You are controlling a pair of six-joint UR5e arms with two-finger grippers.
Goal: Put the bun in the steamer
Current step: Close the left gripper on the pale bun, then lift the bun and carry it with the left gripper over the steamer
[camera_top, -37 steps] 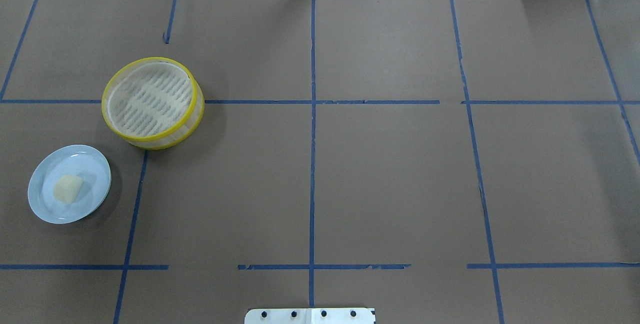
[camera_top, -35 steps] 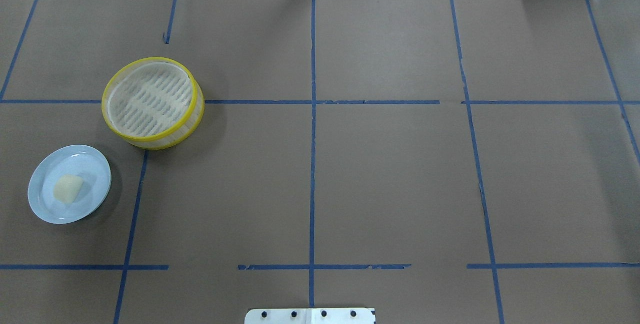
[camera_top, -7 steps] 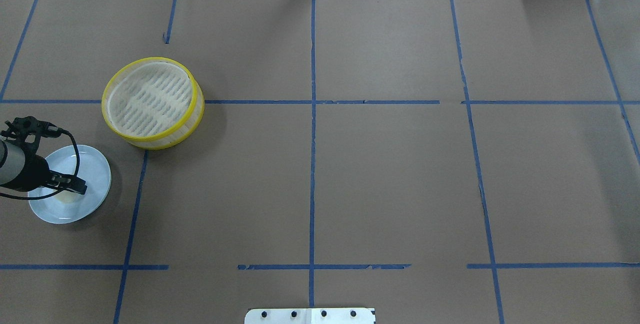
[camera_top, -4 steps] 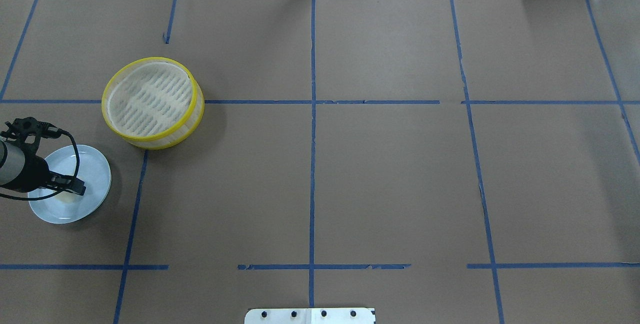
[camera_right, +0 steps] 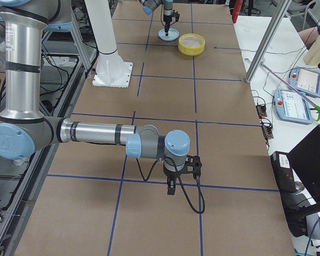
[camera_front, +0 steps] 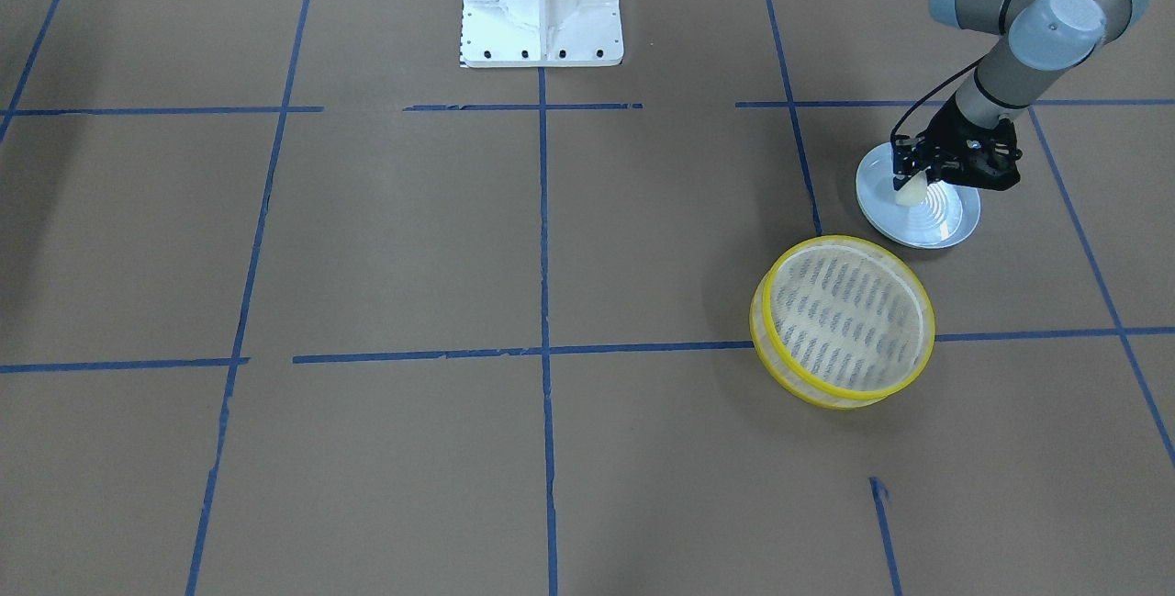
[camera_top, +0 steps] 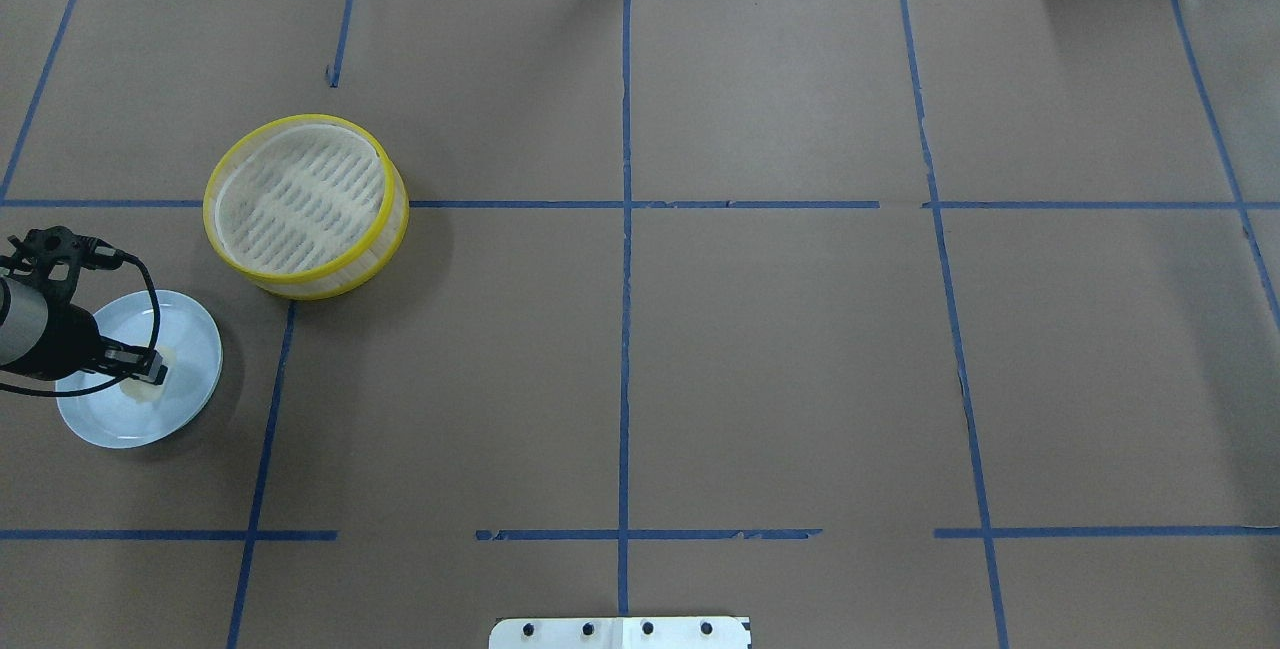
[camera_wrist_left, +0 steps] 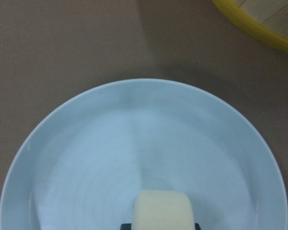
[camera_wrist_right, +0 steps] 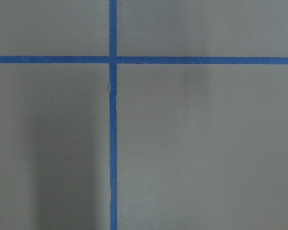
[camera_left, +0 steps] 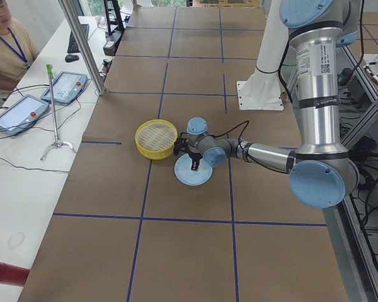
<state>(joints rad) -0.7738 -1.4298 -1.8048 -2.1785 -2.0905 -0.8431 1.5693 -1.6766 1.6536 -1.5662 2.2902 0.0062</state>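
My left gripper (camera_front: 912, 186) is clamped on the bun (camera_front: 907, 196) above the plate (camera_front: 938, 225); the steamer (camera_front: 843, 319) sits lower left, front view. This arm is nearer.

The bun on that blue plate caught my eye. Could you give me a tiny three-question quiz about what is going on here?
1. True or false: the bun already lies in the steamer.
2. What grips the bun? A: the left gripper. B: an operator's hand. C: nothing.
3. Fill in: the bun is just above a pale blue ____.

Key: 1 false; 2 A; 3 plate.
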